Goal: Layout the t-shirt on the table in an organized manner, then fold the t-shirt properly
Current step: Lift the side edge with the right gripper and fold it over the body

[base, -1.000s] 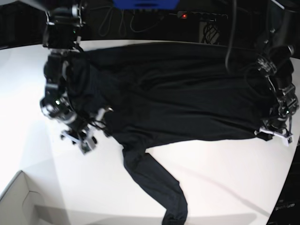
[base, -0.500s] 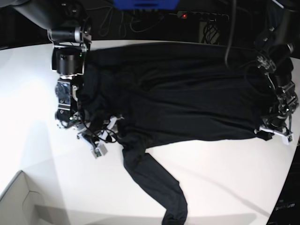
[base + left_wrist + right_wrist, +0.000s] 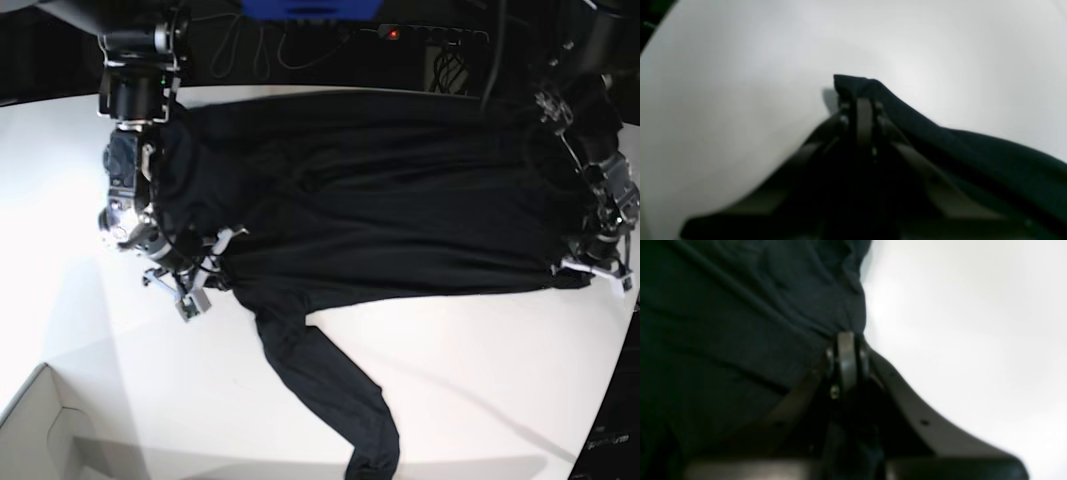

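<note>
Pinching t-shirt [image 3: 400, 200] in both claws

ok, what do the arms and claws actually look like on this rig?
Both arms are black and chunky, built of round joint housings with silvery metal parts and thin black cables running along them. The right arm shows a small green light. The right claw and left claw have whitish tips; up close the fingers look dark and slim.
</note>
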Tool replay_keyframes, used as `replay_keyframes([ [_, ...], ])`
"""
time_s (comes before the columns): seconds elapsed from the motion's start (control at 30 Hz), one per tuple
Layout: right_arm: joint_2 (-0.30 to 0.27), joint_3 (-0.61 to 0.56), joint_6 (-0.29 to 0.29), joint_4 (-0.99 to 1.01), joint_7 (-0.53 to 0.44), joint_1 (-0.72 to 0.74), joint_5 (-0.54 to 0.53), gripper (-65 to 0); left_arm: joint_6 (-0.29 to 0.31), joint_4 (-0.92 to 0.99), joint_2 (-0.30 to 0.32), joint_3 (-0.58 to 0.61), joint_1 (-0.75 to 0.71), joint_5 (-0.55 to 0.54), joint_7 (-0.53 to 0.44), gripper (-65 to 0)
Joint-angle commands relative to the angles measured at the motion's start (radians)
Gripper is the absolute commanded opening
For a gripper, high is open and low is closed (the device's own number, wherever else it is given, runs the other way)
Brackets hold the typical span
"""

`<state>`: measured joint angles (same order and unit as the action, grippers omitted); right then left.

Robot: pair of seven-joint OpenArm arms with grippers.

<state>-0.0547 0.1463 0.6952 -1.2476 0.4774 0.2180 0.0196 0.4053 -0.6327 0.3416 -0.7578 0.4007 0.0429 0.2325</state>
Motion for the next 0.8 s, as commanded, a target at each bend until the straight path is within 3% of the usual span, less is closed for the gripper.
replay_keyframes([
  [0.0, -0.003, 0.002, 0.003, -0.051, -0.026, 0.013, -0.023, -65.0, 0.005, -0.062, 0.017, 0.002, 0.016, -0.042, -0.035, -65.0],
  [0.13, 0.014, 0.005, 0.003, -0.172, -0.026, -0.038, -0.025, -65.0, 0.005, -0.197, 0.014, 0.004, -0.052, -0.157, -0.022, -65.0],
  [0.37, 0.020, 0.002, 0.003, -0.392, 0.062, -0.125, -0.025, -65.0, 0.007, -0.407, 0.015, 0.004, -0.127, -0.328, 0.175, -65.0],
  [0.63, 0.032, -0.001, 0.003, -0.619, 0.091, -0.280, -0.025, -65.0, 0.007, -0.616, 0.015, -0.002, -0.279, -0.489, 0.307, -65.0],
  [0.77, 0.034, -0.003, 0.003, -0.686, 0.094, -0.363, -0.025, -65.0, -0.001, -0.691, 0.015, -0.002, -0.374, -0.567, 0.324, -65.0],
])
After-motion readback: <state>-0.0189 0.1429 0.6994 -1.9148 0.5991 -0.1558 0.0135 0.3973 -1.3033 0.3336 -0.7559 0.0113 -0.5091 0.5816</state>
